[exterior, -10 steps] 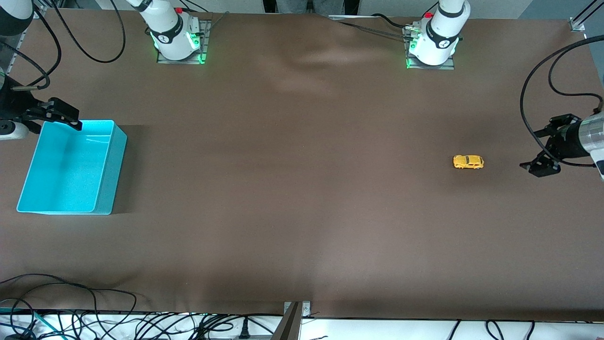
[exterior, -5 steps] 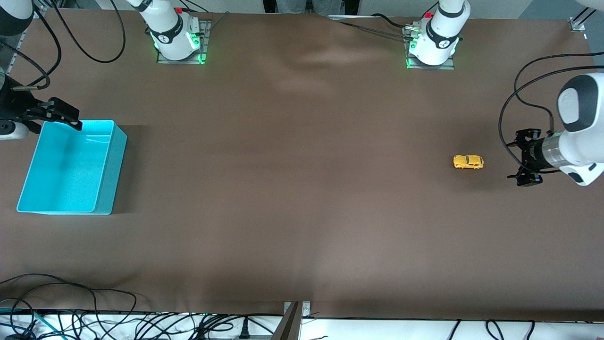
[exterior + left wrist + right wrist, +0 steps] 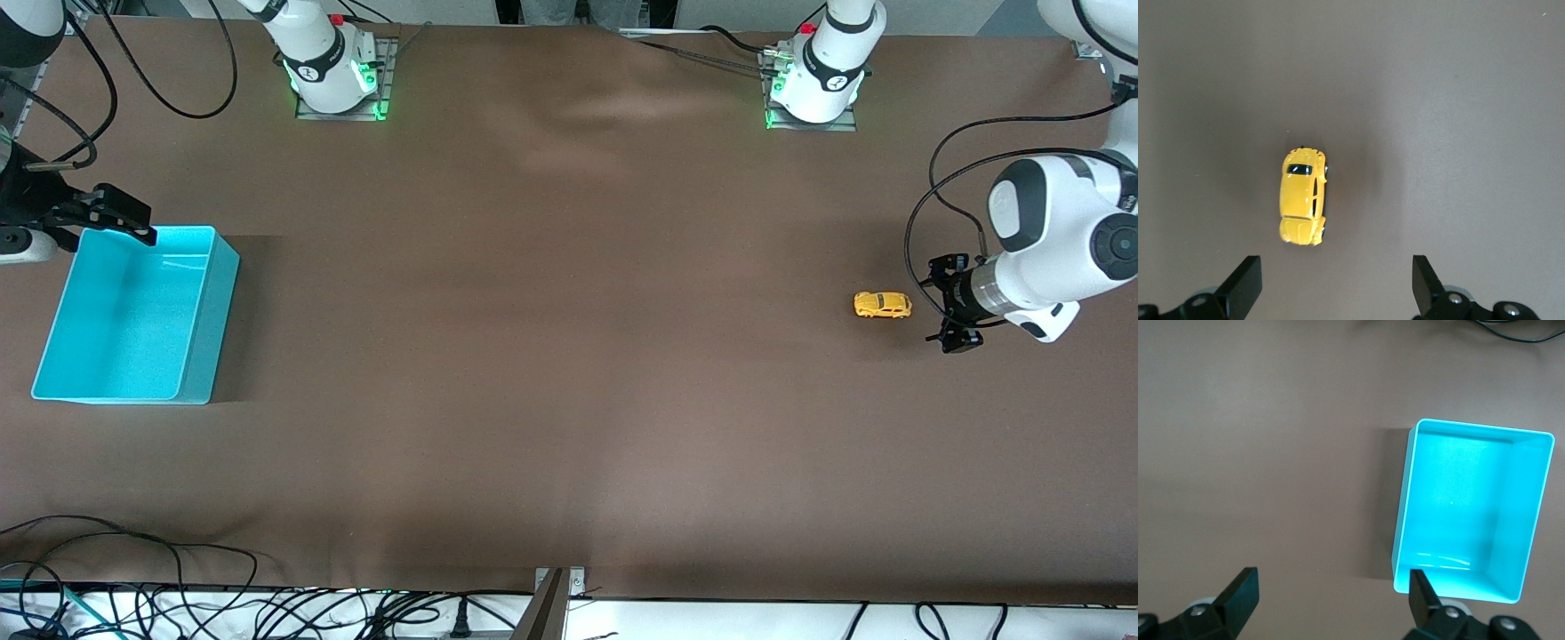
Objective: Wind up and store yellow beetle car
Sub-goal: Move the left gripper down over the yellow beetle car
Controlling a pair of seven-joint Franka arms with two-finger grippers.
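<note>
the yellow beetle car [image 3: 882, 305] sits on its wheels on the brown table [image 3: 569, 356], right of centre in the front frame and toward the left arm's end of the table, just where it sat a second ago. what has changed is the left arm: over the last second it has swung in from the right edge of the frame, and the left gripper [image 3: 951, 302] now hangs just beside the car, on the side toward the left arm's end, where before it stood well apart. its jaws are spread wide and hold nothing. in the left wrist view the car [image 3: 1303, 197] lies in the middle of the picture, ahead of the two dark fingertips [image 3: 1245, 285] and a little nearer one of them than the other, so the approach looks nearly lined up but not centred. how high the gripper is above the table is hard to judge from here.

the turquoise bin [image 3: 53, 347] stands at mid-left of the front frame, toward the right arm's end, well apart from the car and with nothing in it. the right gripper [image 3: 111, 213] waits over the bin's upper rim, unmoved through the second, jaws wide and empty; its wrist view shows the bin [image 3: 1531, 520] at the right of the picture.

so the task is at its start: the car is neither grasped nor wound, and the reach for it is under way.
</note>
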